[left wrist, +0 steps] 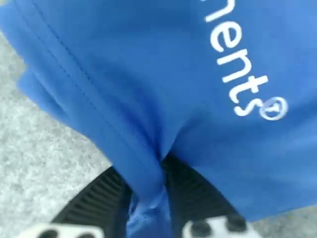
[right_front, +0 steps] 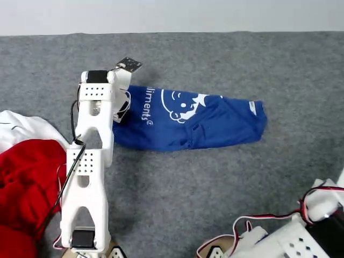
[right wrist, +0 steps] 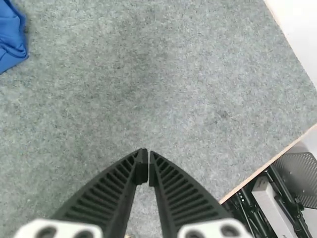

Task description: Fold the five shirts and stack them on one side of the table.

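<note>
Your high view looks down over the desk; both wrist views face it closely; all share the blue shirt.

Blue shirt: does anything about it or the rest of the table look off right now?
Mostly fine. The blue shirt lies as a long folded band, but its end is puckered where the left gripper pinches it. The red shirt and white shirt sit in a loose unfolded heap on the grey mat.

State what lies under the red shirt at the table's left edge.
A white shirt shows beyond the far edge of the red shirt and seems to run beneath it. How far it extends, and whether anything else lies below, the red cloth hides.
</note>
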Motion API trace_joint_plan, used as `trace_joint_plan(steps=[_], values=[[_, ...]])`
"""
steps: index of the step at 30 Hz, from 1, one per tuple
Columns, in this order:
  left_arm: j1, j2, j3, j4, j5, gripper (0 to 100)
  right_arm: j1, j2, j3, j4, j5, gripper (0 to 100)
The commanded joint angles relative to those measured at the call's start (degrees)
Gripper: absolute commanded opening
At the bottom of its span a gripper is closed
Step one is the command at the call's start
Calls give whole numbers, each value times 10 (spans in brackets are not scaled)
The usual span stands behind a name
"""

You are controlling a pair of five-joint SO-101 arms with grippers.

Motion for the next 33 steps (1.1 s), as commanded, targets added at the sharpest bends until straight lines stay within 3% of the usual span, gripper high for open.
trace_joint_plan(steps=[1, 6, 10, 20, 26, 33], values=[[-18, 1, -11, 11, -8, 4, 6, -2, 0, 22, 7, 10], [-46, -26, -9, 11, -8, 4, 6, -2, 0, 22, 7, 10], [-31, -94, 15, 11, -8, 4, 4, -2, 0, 22, 7, 10], [155, -301, 167, 10, -8, 4, 3, -2, 5, 22, 7, 10], [267, -311, 173, 4, -3, 4, 6, -3, 44, 22, 7, 10], [346, -311, 173, -76, 59, 4, 2, -57, 71, 22, 17, 10]])
